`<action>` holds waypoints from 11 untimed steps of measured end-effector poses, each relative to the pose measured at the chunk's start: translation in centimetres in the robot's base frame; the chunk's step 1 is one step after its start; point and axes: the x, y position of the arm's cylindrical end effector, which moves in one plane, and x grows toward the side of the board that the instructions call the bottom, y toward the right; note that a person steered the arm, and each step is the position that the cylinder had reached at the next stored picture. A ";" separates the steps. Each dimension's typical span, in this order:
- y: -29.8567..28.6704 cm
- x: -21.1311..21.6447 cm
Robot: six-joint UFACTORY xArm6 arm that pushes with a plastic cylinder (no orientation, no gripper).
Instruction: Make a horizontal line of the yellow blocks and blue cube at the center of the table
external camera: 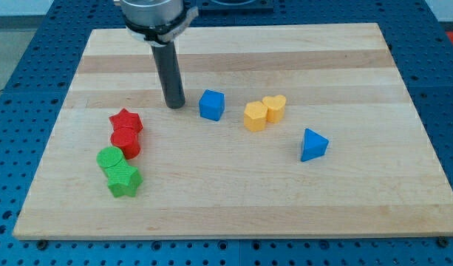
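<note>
My tip rests on the board just left of the blue cube, with a small gap between them. Right of the cube sit two yellow blocks touching each other: a yellow hexagonal block and a yellow heart-shaped block slightly higher in the view. The three blocks form a rough row near the board's middle.
A blue triangular block lies lower right of the yellow pair. At the view's left stand a red star, a red round block, a green round block and a green star. The wooden board has blue table around it.
</note>
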 end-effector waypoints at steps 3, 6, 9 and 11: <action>5.9 1.1; 5.3 8.8; 8.9 3.9; 9.8 6.8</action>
